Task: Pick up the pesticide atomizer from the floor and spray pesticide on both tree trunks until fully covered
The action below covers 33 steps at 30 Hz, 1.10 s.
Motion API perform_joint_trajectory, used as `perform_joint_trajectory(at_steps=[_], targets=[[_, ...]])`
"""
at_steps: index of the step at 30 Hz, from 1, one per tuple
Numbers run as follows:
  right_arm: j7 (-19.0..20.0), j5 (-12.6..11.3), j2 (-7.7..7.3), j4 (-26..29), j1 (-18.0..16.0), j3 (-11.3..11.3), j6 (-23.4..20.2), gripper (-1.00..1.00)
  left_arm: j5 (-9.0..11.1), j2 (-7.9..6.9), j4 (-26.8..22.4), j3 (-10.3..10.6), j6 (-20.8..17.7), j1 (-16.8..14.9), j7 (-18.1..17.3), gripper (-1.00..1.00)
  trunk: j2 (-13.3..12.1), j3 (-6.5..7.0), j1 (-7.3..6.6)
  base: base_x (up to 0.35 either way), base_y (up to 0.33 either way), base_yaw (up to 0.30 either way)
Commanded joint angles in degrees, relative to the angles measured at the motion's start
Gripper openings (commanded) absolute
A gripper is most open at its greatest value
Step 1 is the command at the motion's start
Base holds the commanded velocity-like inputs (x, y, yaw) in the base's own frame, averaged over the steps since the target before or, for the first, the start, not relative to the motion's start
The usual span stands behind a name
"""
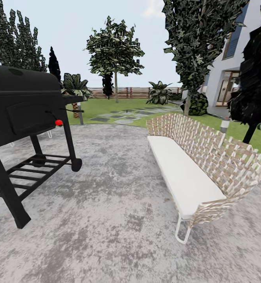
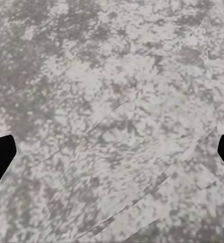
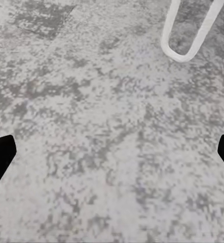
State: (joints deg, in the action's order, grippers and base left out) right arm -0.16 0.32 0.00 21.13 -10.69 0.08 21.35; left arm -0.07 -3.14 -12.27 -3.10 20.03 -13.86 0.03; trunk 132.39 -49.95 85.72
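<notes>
The pesticide atomizer is out of view. Beyond the grey stone patio (image 1: 118, 220) lies the garden's lawn (image 1: 103, 105), closed off by a brown slat fence (image 1: 126, 92). A leafy tree (image 1: 114, 49) with a bare trunk stands far out on the grass. A second tall tree (image 1: 197, 39) rises at the right, its pale trunk (image 1: 187, 103) near the house. In the left wrist view my left gripper (image 2: 112, 154) is open over bare paving, its black fingertips (image 2: 0, 157) far apart. My right gripper (image 3: 112, 157) is open too, with nothing between its fingers.
A black grill (image 1: 24, 102) on a wheeled frame stands at the left. A wicker bench (image 1: 201, 165) with a white cushion stands at the right; its white leg loop (image 3: 188, 30) appears in the right wrist view. Stepping stones (image 1: 122, 116) cross the lawn. A short palm (image 1: 75, 85) grows behind the grill.
</notes>
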Motion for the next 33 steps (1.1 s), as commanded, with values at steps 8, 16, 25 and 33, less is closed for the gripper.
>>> perform_joint_trajectory(at_steps=[8, 16, 25, 33], targets=[[-0.02, 0.03, 0.0, -0.04, -0.03, 0.01, 0.18, 1.0, -0.03, -0.02, -0.01, -0.15, 0.18, -0.05, -0.08, 1.0, 0.02, -0.06, 0.02, 0.241, 0.262, 0.0], [-0.02, 0.03, 0.0, -0.04, -0.03, 0.01, 0.18, 1.0, -0.03, -0.02, -0.04, -0.15, 0.18, -0.03, -0.03, 1.0, 0.02, -0.06, 0.02, 0.255, 0.229, 0.0], [-0.02, 0.03, 0.0, -0.04, -0.03, 0.01, 0.18, 1.0, -0.1, -0.05, -0.04, -0.15, 0.18, -0.03, -0.12, 1.0, 0.02, -0.06, 0.02, 0.328, 0.104, 0.0], [-0.02, 0.03, -0.01, 0.03, -0.03, -0.12, 0.18, 1.0, -0.02, -0.35, -0.04, -0.15, 0.18, -0.03, -0.12, 1.0, 0.02, -0.06, 0.02, 0.337, 0.008, 0.0]])
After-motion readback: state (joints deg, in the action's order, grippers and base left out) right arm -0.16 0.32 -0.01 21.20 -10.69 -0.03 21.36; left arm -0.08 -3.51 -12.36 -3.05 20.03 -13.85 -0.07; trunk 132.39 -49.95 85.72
